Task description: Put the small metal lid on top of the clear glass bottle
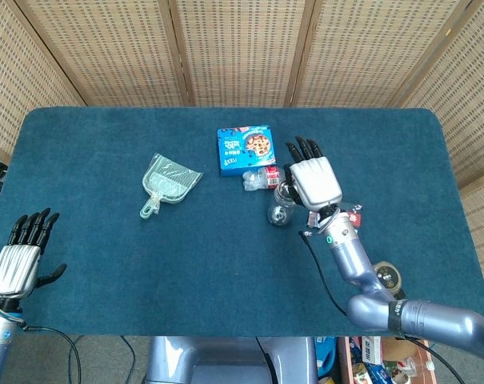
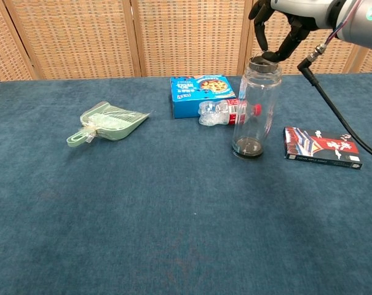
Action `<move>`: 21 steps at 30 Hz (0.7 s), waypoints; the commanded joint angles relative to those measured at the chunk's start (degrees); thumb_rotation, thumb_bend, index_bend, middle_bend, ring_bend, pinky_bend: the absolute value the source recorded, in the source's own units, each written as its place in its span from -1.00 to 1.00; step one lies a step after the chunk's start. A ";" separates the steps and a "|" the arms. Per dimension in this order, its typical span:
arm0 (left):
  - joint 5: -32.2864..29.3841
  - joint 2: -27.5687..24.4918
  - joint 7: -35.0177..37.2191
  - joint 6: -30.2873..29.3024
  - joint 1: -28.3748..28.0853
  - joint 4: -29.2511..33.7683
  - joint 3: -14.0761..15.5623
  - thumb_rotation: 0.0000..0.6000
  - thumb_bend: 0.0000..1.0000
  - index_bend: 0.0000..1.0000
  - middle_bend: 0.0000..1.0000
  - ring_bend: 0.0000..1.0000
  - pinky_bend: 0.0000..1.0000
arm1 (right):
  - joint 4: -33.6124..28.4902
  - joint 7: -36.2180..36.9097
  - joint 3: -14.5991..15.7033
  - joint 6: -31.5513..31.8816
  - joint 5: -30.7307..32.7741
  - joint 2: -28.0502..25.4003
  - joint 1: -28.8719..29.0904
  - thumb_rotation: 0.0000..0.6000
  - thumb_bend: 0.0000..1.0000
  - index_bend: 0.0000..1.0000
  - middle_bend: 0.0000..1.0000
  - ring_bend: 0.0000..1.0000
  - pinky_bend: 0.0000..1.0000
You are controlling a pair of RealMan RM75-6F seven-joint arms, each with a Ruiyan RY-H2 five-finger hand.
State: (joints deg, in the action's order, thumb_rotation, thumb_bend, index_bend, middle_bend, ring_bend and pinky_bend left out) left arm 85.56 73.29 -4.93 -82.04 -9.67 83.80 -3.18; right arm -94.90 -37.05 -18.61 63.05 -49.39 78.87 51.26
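The clear glass bottle (image 2: 256, 107) stands upright near the table's middle, also seen from above as the bottle (image 1: 279, 206). The small metal lid (image 2: 264, 61) sits at the bottle's mouth, pinched between the thumb and a finger of my right hand (image 2: 284, 21). In the head view my right hand (image 1: 312, 178) hovers directly over the bottle's top and hides the lid. My left hand (image 1: 16, 260) hovers over the table's near left edge, fingers apart and holding nothing.
A blue cookie box (image 2: 199, 94) and a crushed plastic bottle with a red cap (image 2: 225, 112) lie just behind the glass bottle. A dark card box (image 2: 322, 147) lies to its right. A green dustpan (image 2: 107, 121) sits at the left. A cable (image 2: 336, 110) trails from my right arm.
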 commanded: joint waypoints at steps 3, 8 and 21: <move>-0.10 0.03 0.00 0.15 -0.08 -0.04 0.01 1.00 -0.52 -1.00 -1.00 -1.00 -1.00 | 0.53 0.32 0.47 0.05 -0.07 0.31 0.07 1.00 0.08 0.32 -0.63 -1.00 -0.70; -0.20 0.05 -0.01 0.16 -0.12 -0.08 0.00 1.00 -0.52 -1.00 -1.00 -1.00 -1.00 | 0.68 0.50 0.98 0.02 -0.52 0.26 0.19 1.00 0.07 0.32 -0.69 -1.00 -0.70; 0.00 -0.01 0.26 -0.13 -0.11 -0.04 0.11 1.00 -0.52 -1.00 -1.00 -1.00 -1.00 | -0.03 -0.90 2.02 1.19 -1.11 -0.41 0.25 1.00 -0.59 0.05 -0.91 -1.00 -0.70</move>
State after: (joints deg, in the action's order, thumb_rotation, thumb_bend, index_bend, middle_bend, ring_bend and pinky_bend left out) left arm 85.55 73.28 -4.67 -82.18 -9.78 83.76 -3.06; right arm -94.84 -37.82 -16.65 64.14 -50.45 78.54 51.49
